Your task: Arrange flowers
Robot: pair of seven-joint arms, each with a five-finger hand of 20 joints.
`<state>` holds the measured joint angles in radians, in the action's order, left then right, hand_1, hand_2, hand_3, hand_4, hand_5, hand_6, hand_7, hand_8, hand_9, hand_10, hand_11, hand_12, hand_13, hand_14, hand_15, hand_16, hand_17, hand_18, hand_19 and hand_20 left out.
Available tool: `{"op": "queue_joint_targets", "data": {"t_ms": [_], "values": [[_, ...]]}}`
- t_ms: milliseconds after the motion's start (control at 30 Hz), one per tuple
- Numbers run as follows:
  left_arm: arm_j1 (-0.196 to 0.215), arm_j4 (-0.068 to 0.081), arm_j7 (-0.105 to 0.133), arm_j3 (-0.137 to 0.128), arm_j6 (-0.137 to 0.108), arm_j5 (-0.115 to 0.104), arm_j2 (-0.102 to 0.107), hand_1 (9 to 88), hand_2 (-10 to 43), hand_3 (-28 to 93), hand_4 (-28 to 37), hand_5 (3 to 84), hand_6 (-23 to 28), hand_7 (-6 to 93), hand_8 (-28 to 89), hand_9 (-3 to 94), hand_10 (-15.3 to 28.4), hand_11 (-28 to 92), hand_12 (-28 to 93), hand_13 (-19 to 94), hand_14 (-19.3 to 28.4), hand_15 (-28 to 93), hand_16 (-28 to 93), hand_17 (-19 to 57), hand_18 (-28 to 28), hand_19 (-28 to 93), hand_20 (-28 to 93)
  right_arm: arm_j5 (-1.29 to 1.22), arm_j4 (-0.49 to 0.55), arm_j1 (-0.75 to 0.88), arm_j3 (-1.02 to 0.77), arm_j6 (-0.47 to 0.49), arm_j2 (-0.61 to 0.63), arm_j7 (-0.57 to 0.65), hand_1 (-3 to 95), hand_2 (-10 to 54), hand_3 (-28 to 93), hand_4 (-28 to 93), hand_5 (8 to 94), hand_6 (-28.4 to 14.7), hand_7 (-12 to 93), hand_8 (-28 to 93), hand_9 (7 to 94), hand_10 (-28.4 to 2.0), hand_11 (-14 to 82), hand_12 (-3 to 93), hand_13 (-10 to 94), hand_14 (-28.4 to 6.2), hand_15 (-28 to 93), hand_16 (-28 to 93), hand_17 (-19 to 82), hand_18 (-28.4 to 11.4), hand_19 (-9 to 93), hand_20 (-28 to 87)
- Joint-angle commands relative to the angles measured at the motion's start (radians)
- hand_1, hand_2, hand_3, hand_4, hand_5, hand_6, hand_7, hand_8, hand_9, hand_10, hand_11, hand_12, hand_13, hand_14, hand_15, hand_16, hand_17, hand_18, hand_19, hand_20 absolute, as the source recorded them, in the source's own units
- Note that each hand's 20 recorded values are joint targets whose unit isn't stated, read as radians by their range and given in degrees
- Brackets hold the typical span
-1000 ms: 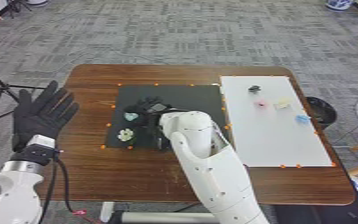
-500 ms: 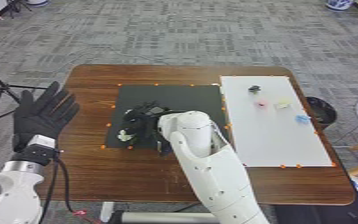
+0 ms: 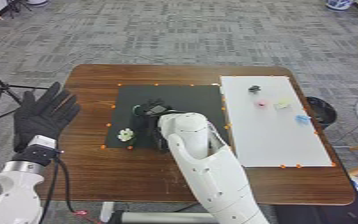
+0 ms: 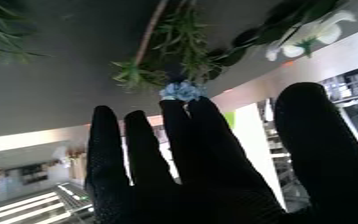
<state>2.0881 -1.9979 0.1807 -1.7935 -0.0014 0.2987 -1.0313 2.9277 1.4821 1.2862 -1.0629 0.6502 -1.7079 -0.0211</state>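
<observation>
Pale-blue flower: located at the fingertips of the right hand, over the black mat on the surface.

Change: in the head view, the right hand has shifted back from the white flower, which it partly covered half a second ago and which is now fully exposed. The pale-blue flower, visible beside the hand one second ago, no longer shows at that spot; the hand is now over that part of the mat. Judgement: the pale-blue flower is the piece being positioned; the white flower is not being worked at present.

Finger state: the fingers of the right hand are extended. Two lie side by side with their tips at the blossom; the thumb stands well apart. No clamping is evident. Judgement: this is a nudge or a release, not a firm grasp. The left hand is beside the mat, its fingers straight and spread.

Orientation: the green sprigs and a brown stem extend beyond the blossom, away from the fingertips. Their long axes run roughly in line with the fingers. Which stem joins the pale-blue flower cannot be told, nor can the direction its face points. Verify that joint before applying further pressure; the blossom could slide off its stem.
</observation>
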Motion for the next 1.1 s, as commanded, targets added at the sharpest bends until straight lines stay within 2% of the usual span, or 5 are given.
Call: {"op": "queue_joint_targets", "data": {"t_ms": [33, 167, 700, 933, 1100], "values": [[0.011, -0.005, -0.004, 0.0, 0.01, -0.003, -0.01, 27.0, 18.0, 60, -28.3, 35.5, 10.1, 7.1, -8, 26.9, 17.1, 15, 6, 17, 16.8, 17, -5, -11.4, 15.0, 36, 3, 0.133, 0.006, -0.011, 0.007, -0.009, 0.017, 0.02, 20.8, 16.4, 75, -28, 34.8, -14.8, 4, -12, 26.5, -14.8, 13.7, 4.5, 5, -18.7, 37, -8, -6, -19.1, 60, -3], [0.013, -0.003, -0.006, 0.001, 0.006, -0.003, -0.011, 27.0, 18.0, 60, -28.3, 35.5, 10.1, 7.0, -8, 26.9, 17.3, 15, 6, 17, 16.9, 17, -5, -11.3, 15.0, 36, 3, 0.073, 0.043, -0.005, 0.024, 0.045, 0.029, 0.045, 20.5, 16.4, 76, -28, 36.3, -14.6, 5, -12, 27.7, -15.0, 14.3, 4.5, 5, -18.7, 37, -9, -6, -19.3, 61, -3], [0.005, 0.004, -0.016, 0.008, 0.002, -0.012, -0.009, 27.3, 18.1, 60, -28.3, 36.2, 10.9, 7.0, -8, 27.3, 19.1, 16, 7, 16, 18.7, 20, -5, -12.3, 15.6, 36, 3, 0.052, 0.113, 0.014, 0.067, 0.06, 0.06, 0.021, 21.9, 16.6, 73, -28, 38.1, -14.1, 4, -12, 29.5, -14.9, 14.6, 4.1, 7, -18.4, 37, -10, -6, -19.7, 62, -5], [0.014, 0.004, -0.022, -0.001, 0.007, -0.012, -0.02, 26.9, 18.1, 60, -28.3, 36.1, 10.7, 7.1, -8, 27.3, 18.9, 16, 7, 16, 18.8, 20, -5, -12.3, 15.6, 36, 3, 0.034, 0.18, 0.028, 0.073, 0.061, 0.114, 0.048, 22.5, 16.6, 71, -26, 39.2, -1.0, 10, -13, 27.3, -19.0, 10.0, 6.5, 7, -20.4, 36, -7, -6, -20.2, 61, -5], [0.034, -0.002, -0.018, -0.021, -0.004, -0.018, -0.033, 27.0, 18.0, 60, -28.3, 36.0, 10.6, 7.0, -8, 27.1, 18.0, 16, 7, 17, 17.8, 19, -5, -12.2, 15.5, 36, 3, -0.092, 0.25, 0.043, 0.043, 0.068, 0.14, 0.106, 24.6, 13.7, 70, -26, 41.8, 1.7, 10, -14, 26.2, -20.2, 9.0, 5.6, 7, -22.0, 35, -6, -7, -21.0, 61, -6]]}}
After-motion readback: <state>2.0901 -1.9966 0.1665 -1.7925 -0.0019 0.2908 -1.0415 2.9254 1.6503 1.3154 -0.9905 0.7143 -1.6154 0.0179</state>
